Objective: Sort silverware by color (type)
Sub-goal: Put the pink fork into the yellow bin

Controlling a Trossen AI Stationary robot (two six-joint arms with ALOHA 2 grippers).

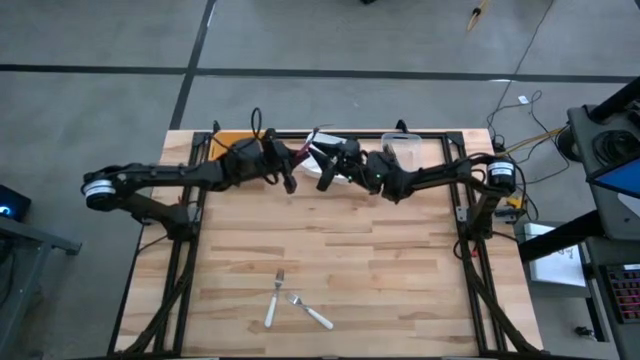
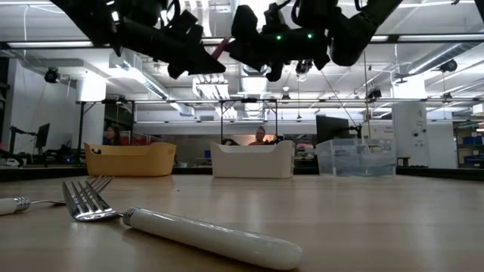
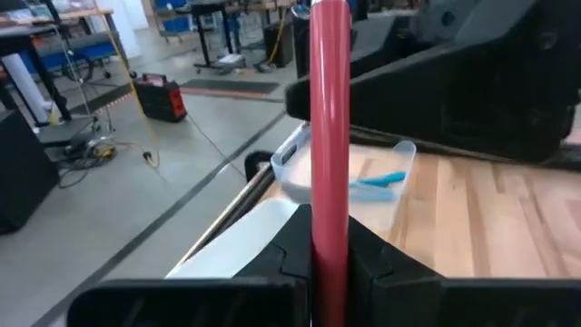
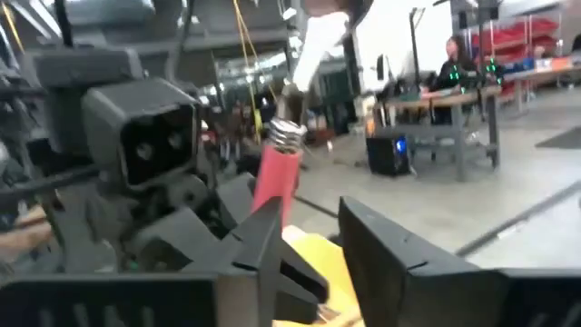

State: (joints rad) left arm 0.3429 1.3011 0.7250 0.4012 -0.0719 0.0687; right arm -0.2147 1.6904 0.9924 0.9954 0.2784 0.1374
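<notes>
My left hand (image 3: 329, 272) is closed on a red-handled fork (image 3: 329, 136); in the left wrist view its handle runs straight out from between my fingers, long axis in line with the hand. In the high view both hands meet near the top centre of the frame, above the row of bins, and the fork (image 1: 303, 152) bridges the small gap between them.

My right hand (image 4: 309, 245) faces it from the other side. In the right wrist view the red handle stands just beside one of my parted fingers, so that hand looks open and, as far as I can tell, grips nothing.

I judge this a handover or a drop, and the orange bin (image 1: 228, 140) lies nearer my left arm.

Two white-handled forks (image 1: 295, 308) lie close together on the bench (image 1: 400, 260) at lower centre, well apart from both hands.
</notes>
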